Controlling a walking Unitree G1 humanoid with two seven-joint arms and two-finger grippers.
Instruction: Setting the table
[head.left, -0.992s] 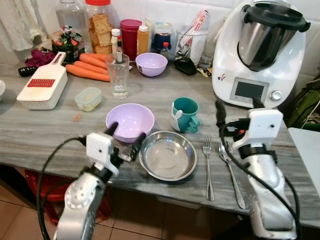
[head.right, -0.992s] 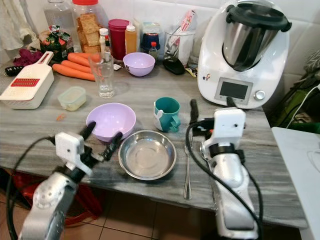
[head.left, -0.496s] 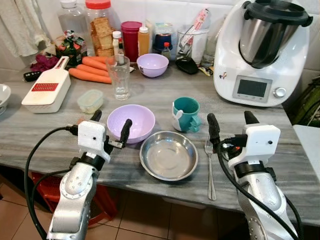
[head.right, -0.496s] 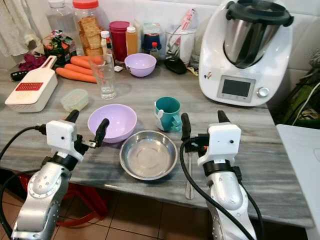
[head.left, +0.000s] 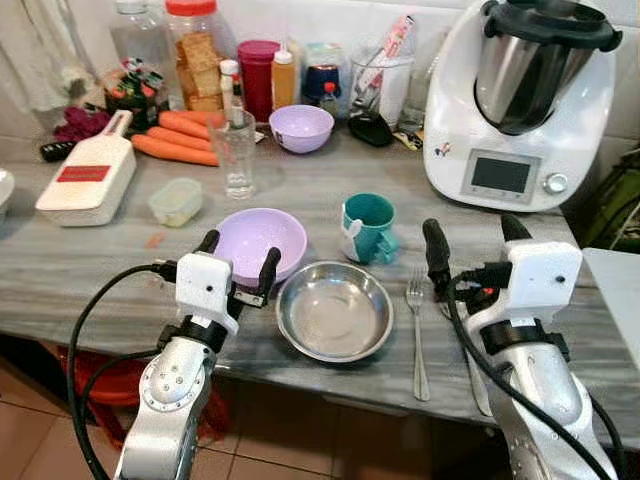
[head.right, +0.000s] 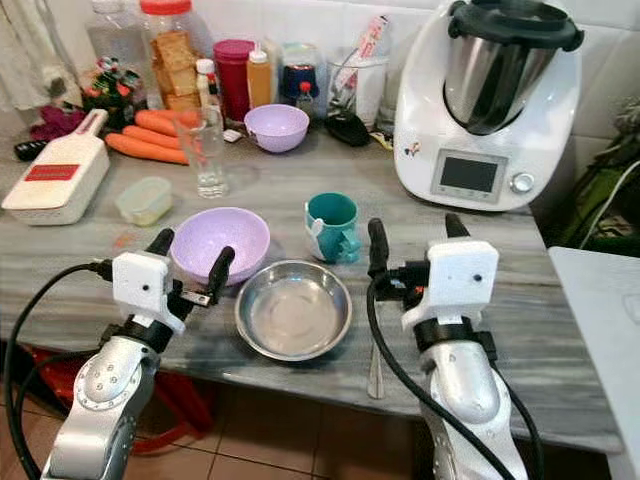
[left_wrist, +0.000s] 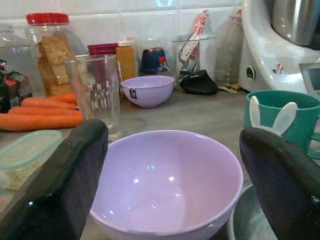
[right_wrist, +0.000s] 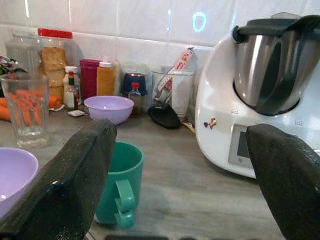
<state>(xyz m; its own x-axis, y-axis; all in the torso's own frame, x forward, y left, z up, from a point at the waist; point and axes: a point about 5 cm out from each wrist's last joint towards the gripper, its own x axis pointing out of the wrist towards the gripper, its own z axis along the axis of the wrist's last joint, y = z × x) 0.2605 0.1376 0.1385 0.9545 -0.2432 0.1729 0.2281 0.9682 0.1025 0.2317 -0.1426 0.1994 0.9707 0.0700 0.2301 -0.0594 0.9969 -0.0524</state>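
Presently the left gripper has its fingers spread apart and empty, one on each side of the near rim of the lilac bowl, not touching it as far as can be seen; the spread suits the bowl's width, so I judge a grasp on that bowl is being lined up. The right gripper likewise stands with fingers apart and holding nothing, poised above the fork and the spoon, which lie side by side near the front edge of the bench, right of the steel plate. The plate sits at the front edge between the two arms, cutlery to its right and the green mug just behind it, an arrangement that reads as a place setting largely laid. The lilac bowl touches or nearly touches the plate's left rim; whether it belongs on the plate cannot be told. Toward the back edge stand a glass, a second lilac bowl, carrots, jars and, at the back right corner, a mixer, apparently stock rather than setting.
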